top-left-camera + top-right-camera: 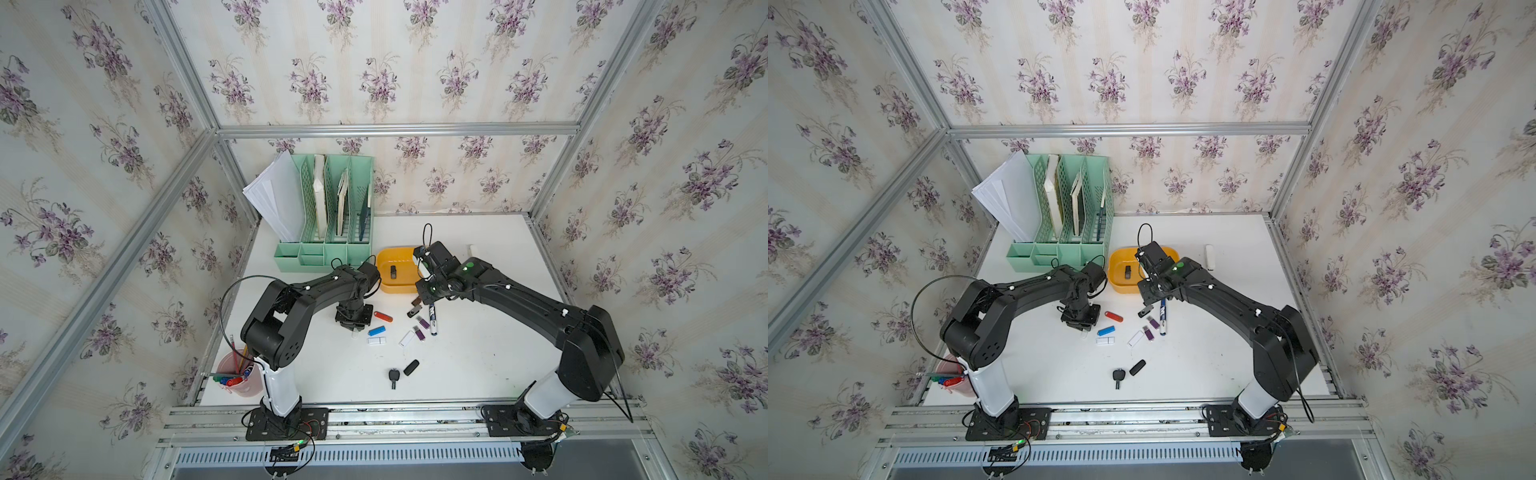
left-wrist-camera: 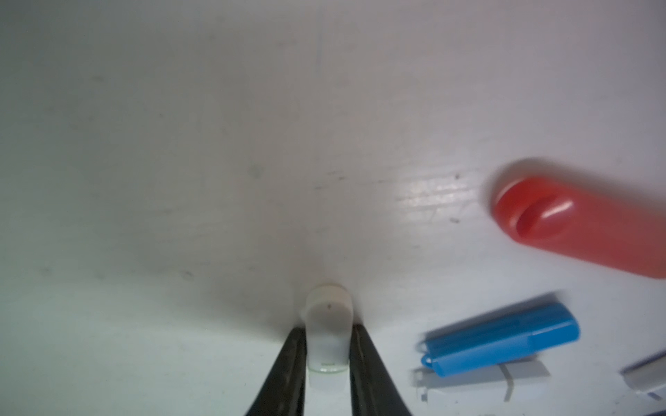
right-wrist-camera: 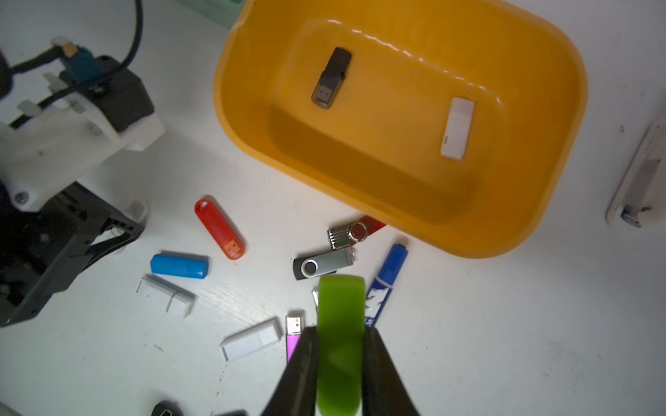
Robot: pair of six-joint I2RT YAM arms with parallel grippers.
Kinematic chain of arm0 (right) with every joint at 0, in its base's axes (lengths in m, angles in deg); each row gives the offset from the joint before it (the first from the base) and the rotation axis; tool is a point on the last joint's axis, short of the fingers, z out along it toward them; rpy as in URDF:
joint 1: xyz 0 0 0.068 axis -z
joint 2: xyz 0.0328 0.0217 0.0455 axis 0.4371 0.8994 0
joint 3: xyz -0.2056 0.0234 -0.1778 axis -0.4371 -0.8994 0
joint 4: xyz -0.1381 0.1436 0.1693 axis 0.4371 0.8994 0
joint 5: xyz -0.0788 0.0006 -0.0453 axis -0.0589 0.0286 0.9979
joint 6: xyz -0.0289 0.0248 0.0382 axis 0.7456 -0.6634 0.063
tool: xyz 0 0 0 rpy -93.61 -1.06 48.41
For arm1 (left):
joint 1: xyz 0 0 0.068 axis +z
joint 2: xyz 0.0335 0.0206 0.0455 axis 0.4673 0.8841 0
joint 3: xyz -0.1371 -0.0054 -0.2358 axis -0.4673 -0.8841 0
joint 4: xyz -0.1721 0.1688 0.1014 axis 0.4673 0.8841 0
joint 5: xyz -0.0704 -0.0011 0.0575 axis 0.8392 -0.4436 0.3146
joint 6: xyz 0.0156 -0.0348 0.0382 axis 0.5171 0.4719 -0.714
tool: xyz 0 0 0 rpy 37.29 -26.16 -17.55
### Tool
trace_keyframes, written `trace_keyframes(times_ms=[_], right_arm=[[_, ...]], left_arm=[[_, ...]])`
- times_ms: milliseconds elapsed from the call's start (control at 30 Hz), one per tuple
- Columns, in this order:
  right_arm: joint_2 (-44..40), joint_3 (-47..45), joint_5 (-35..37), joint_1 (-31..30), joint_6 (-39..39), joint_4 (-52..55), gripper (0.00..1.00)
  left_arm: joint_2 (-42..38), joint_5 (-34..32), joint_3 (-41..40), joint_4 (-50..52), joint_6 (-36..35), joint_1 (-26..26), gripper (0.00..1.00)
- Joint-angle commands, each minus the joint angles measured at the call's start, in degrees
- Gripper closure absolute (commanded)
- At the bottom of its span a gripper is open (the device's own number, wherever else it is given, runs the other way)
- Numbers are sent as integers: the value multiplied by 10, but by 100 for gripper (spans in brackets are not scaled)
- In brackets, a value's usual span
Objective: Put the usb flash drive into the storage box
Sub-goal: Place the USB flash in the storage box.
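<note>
Left gripper (image 2: 328,329) pointing down, clamped on white drive (image 2: 328,317) on table (image 2: 180,144), 7 o'clock of box (image 3: 533,216). Right gripper (image 3: 340,329) raised at box's 5 o'clock, clenching green drive (image 3: 340,306). Marker (image 3: 387,284) print blurred.

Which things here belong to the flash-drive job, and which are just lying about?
Job: storage box, green drive in right gripper, white drive in left gripper, red drive, blue drive.
Lying about: marker, file organizer, pen cup.
</note>
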State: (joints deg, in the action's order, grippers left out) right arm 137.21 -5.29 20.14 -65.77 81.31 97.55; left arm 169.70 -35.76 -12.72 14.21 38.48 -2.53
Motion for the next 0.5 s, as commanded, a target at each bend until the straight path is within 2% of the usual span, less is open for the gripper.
trace_keyframes(times_ms=[0,100,467], right_arm=[[48,38,-27,32,35,-25,84],[89,71,-48,54,45,-39,85],[236,180,-38,82,69,-51,85]], left_arm=[[8,-1,-6,-8,6,0,76],[7,2,-9,-9,5,0,77],[11,11,3,-7,7,0,78]])
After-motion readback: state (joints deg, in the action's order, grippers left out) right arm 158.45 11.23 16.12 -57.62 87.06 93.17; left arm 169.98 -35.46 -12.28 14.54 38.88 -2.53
